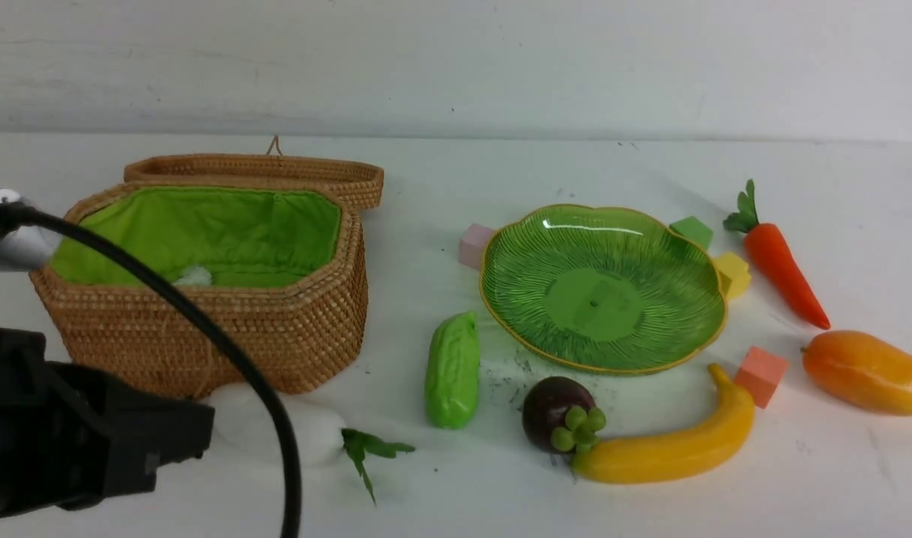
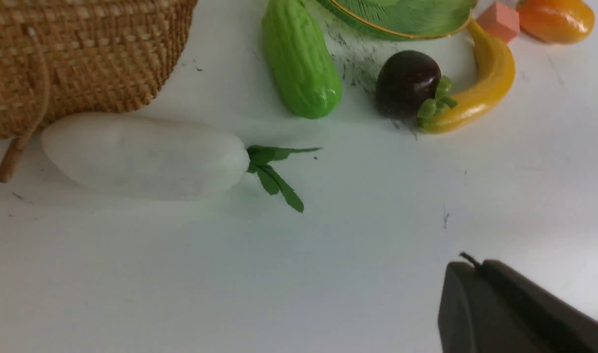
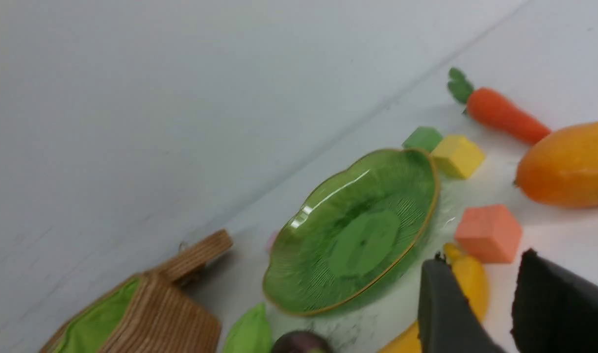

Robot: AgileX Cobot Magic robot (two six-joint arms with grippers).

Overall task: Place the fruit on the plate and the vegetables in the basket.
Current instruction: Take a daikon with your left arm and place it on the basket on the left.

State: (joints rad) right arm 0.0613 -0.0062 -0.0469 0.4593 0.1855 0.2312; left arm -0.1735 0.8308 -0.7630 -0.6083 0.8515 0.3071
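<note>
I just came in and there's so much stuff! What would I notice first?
The big woven basket, bright green inside, stands open on the left. To its right lies a shiny green leaf-shaped plate with nothing on it. Toy food lies around the plate: a yellow banana and a dark purple fruit touching each other in front of it, and an orange carrot off to its right.

White radish (image 2: 142,157) beside basket (image 2: 83,54), cucumber (image 2: 301,59), mangosteen (image 2: 407,83) touching banana (image 2: 492,81)
</note>
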